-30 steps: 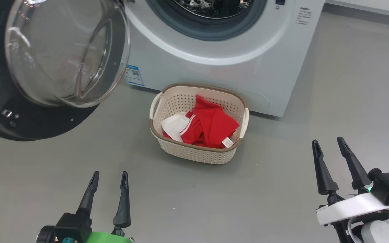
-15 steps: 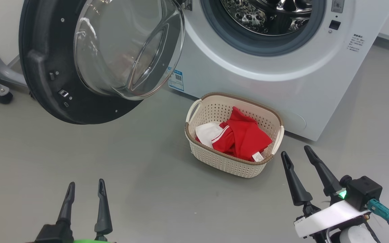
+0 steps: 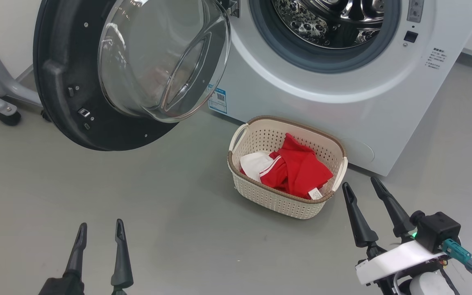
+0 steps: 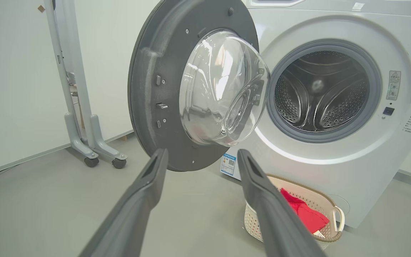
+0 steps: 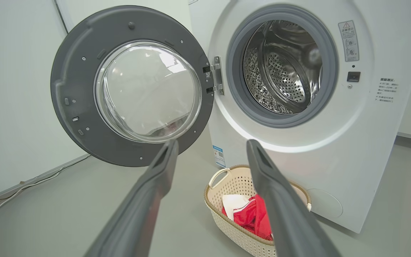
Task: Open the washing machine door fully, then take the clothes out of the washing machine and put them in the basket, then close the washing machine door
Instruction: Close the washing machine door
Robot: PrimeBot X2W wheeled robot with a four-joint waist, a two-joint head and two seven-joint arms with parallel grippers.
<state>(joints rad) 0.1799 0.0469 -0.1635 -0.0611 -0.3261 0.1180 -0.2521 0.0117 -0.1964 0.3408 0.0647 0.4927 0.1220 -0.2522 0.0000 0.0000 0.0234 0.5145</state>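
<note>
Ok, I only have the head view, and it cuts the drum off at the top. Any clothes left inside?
Observer: None that I can see; the left wrist view shows nearly the whole drum, bare steel.
Operator: And the door's top?
Observer: The right wrist view has the washing machine door whole, standing wide open on its hinge.
Operator: Anything past it?
Observer: A thin cable runs along the foot of the wall there.

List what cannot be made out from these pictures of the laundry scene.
Head view: the top of the washing machine is cut off by the frame edge.
Head view: the blue sticker print is too small to read.
Left wrist view: the left gripper hides part of the basket and clothes.
</note>
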